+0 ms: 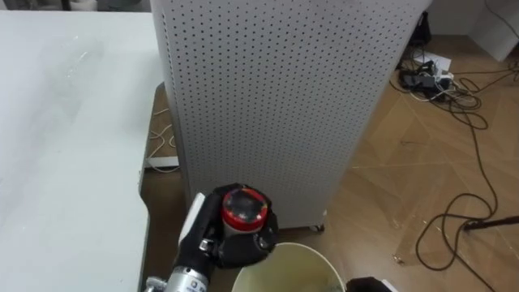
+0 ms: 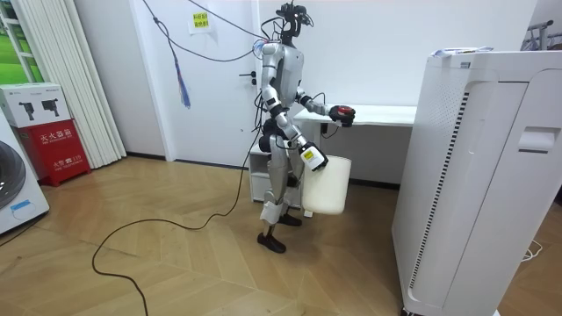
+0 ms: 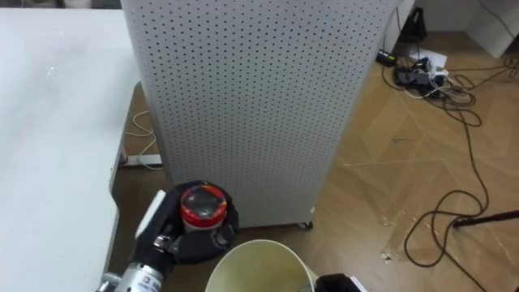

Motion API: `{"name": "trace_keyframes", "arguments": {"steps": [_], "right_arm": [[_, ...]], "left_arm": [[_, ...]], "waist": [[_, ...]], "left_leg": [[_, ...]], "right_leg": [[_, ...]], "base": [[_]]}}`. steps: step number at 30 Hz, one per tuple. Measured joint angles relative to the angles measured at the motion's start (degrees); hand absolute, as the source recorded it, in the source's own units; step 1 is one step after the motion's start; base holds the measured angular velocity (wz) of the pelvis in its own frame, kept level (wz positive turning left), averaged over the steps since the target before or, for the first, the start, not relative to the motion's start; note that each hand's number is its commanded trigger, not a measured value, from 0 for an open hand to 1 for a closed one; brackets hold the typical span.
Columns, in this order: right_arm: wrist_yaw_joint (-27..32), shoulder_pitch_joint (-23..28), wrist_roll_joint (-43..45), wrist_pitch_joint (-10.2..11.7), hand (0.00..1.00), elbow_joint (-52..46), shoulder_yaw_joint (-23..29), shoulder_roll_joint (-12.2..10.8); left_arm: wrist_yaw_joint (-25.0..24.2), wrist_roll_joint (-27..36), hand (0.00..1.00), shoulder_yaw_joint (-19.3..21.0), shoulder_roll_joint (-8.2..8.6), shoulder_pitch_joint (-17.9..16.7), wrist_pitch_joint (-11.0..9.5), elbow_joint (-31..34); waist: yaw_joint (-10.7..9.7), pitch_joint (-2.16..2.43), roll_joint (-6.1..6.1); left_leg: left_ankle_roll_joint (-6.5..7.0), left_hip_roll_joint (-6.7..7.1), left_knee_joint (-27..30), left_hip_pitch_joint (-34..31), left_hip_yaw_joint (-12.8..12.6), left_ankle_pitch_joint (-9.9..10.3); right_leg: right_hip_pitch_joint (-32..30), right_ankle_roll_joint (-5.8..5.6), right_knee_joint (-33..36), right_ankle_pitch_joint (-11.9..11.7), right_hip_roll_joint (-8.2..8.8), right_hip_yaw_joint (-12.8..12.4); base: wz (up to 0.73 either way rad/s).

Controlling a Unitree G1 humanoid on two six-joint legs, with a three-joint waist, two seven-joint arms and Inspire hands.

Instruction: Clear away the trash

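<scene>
I've got the left hand [image 1: 240, 243] clenched round the red-topped garbage [image 1: 244, 208], just up-left of the bin [image 1: 284, 246] mouth hanging at the right hand [image 2: 313, 159].

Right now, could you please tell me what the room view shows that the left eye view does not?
Room view alone: the red box and washer by the curtains, plus the outside of the bin. Left eye view alone: the power strip on the floor and the bin's open mouth. Both: the table, the bin, the tall unit, and the left hand gripping a red-topped item.
</scene>
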State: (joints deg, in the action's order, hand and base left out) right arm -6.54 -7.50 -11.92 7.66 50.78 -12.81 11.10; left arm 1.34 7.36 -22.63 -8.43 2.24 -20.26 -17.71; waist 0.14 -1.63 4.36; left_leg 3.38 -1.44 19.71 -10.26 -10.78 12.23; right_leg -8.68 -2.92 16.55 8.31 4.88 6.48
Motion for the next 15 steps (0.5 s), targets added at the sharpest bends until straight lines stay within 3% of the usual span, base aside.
{"name": "trace_keyframes", "arguments": {"steps": [3, 5, 6, 15], "right_arm": [[-0.2, -0.4, 0.0, 0.0, 1.00, -1.6, 0.0, 0.1], [-0.8, -0.4, 0.0, 0.0, 1.00, -2.2, 0.0, 0.1], [-1.1, -0.4, 0.0, 0.0, 1.00, -2.4, 0.0, 0.1], [-1.3, -0.5, 0.0, 0.0, 1.00, -4.5, -2.2, 0.2]], "left_arm": [[-2.7, 0.9, 1.00, -1.3, -0.05, 0.0, 1.0, -0.4], [-4.1, 1.7, 0.25, -1.8, -0.24, 0.0, 2.0, -0.4], [-4.8, 2.1, 0.00, -2.0, -0.36, 0.0, 2.4, -0.4], [-6.8, 2.0, 0.00, -5.6, -0.43, 0.0, 4.1, -0.4]], "waist": [[-0.2, -0.50, -0.77], [-0.2, -0.40, -1.19], [-0.3, -0.33, -1.43], [-0.4, -0.11, -2.11]], "left_leg": [[-0.01, 0.01, -0.4, -0.1, -0.3, 0.0], [-0.04, -0.01, -0.5, -0.4, -0.4, 0.0], [-0.05, -0.03, -0.5, -0.6, -0.4, 0.0], [-0.05, 0.06, -0.9, -1.2, -0.4, 0.0]], "right_leg": [[-0.4, 0.00, 0.0, 0.0, 0.02, 0.0], [-0.8, 0.00, 0.0, 0.0, 0.00, 0.1], [-1.1, 0.00, 0.1, 0.0, -0.01, 0.1], [-1.8, 0.00, 0.2, 0.0, 0.16, 0.7]], "base": [[-0.04], [-0.03], [0.00], [0.00]]}}
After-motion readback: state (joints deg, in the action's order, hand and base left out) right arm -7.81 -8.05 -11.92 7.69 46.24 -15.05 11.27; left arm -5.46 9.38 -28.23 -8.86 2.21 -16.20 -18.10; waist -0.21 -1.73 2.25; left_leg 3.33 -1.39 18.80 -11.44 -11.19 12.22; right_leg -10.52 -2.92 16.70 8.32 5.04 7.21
